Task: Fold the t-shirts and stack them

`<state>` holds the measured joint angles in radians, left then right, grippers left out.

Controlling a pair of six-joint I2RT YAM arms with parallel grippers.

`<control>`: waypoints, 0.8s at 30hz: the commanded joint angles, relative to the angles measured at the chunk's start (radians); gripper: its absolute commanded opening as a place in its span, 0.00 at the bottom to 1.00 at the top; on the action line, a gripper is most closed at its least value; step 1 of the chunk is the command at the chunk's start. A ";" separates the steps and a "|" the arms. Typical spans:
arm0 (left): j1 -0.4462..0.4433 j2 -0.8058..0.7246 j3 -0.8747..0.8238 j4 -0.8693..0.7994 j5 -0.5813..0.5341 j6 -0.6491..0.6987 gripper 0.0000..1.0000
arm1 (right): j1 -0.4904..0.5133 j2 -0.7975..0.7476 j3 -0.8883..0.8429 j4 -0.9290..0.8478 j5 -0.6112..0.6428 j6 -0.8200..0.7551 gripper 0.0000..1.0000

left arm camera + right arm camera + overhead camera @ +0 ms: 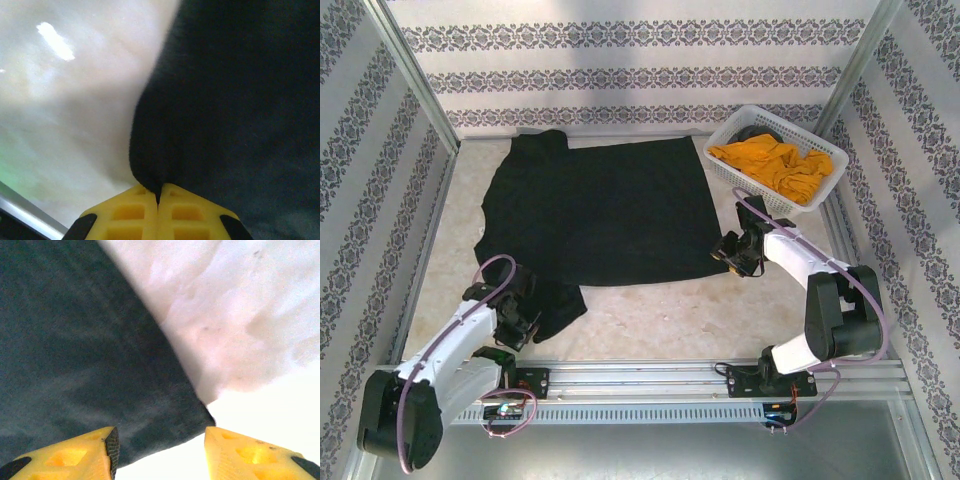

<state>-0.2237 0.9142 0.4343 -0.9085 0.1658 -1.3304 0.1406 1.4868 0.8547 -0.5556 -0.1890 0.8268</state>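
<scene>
left wrist view, low centre: your left gripper [158, 197] is pinched tight on a fold at the edge of the black t-shirt [225, 100], with bare table [65, 100] to the left. right wrist view: your right gripper [160, 440] is partly open, its jaws either side of the shirt's corner, holding nothing. the step looks like taking the near hem for a first fold. sink the right jaws until they bite cloth, close, then lift both corners together, keeping the hem level. how much cloth the left jaws hold is hidden. top view: the shirt lies spread across the middle, bunched at lower left. at upper right the orange t-shirt [775, 165] sits crumpled in a white basket [757, 110]. a dark thing behind it is unclear.
</scene>
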 commanded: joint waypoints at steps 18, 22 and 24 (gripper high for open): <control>-0.041 -0.207 0.074 -0.219 -0.002 -0.055 0.00 | -0.014 0.116 0.000 0.036 0.035 0.068 0.22; -0.041 -0.273 0.109 -0.306 -0.027 -0.101 0.00 | -0.013 0.103 0.006 0.016 0.058 0.057 0.01; -0.042 -0.304 0.118 -0.341 -0.033 -0.117 0.00 | -0.007 0.081 0.003 -0.006 0.072 0.047 0.00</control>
<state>-0.2497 0.6487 0.5217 -1.1004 0.1665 -1.4002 0.1207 1.5894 0.8555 -0.5240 -0.1555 0.8852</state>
